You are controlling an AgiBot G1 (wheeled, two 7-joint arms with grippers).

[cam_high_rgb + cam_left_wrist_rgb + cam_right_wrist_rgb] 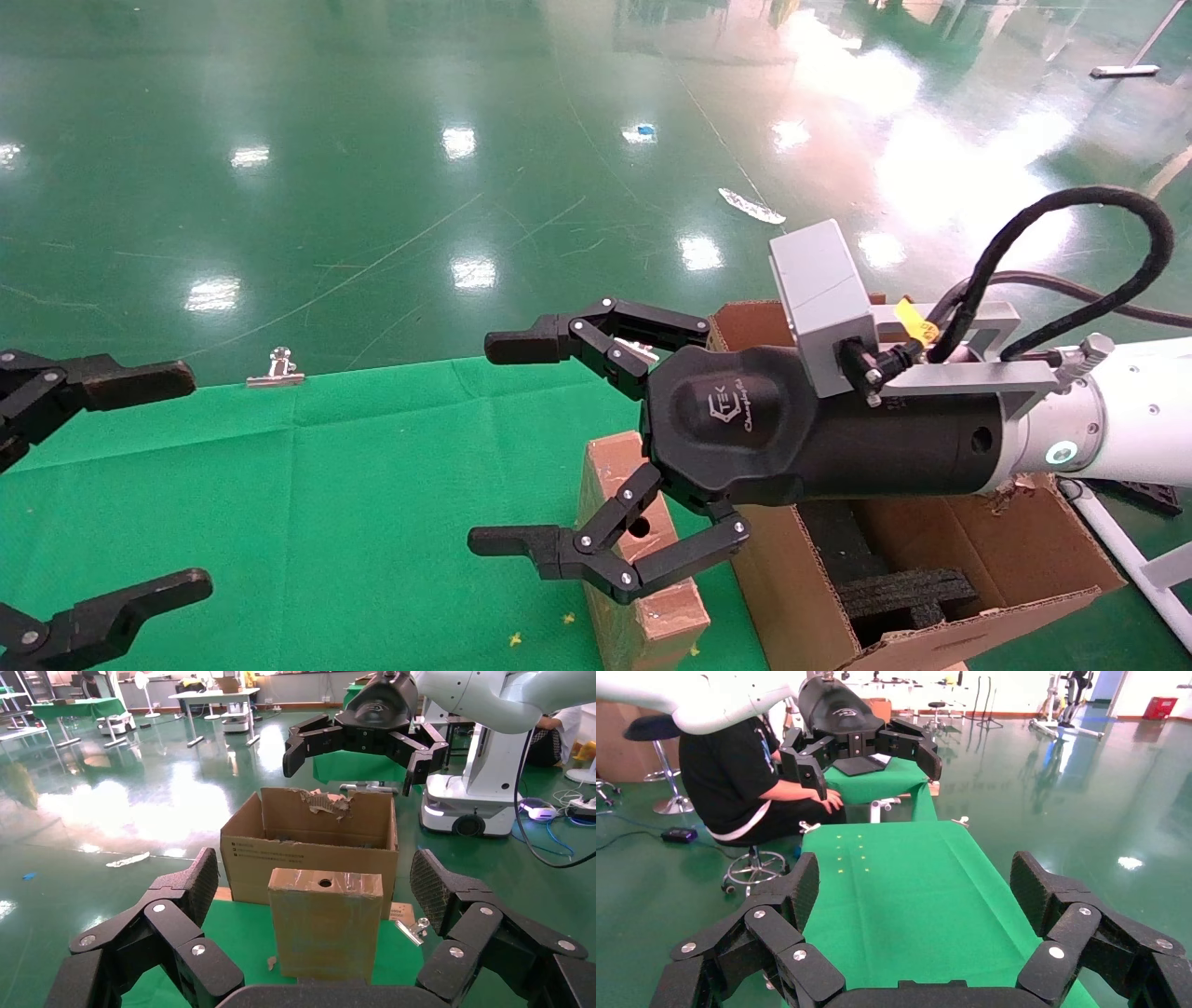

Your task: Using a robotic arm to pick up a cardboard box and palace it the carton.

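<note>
The small cardboard box (663, 615) stands upright on the green cloth, its taped top showing a round hole (325, 882). It stands right beside the large carton (796, 596), which holds black foam (908, 592). My right gripper (498, 443), on the white robotic arm (1131, 424), hangs open above the box and points left, holding nothing. The box does not show in the right wrist view, only cloth between the fingers (804, 885). My left gripper (177, 483) is open at the table's left and faces the box (325, 927) from a distance. The carton (309, 855) stands behind the box.
A metal binder clip (276, 371) holds the cloth at the table's far edge. Another clip (415, 929) lies near the carton. A seated person in black (736, 776) and a stool (754, 867) are beyond the table's end. Shiny green floor (466, 140) surrounds the table.
</note>
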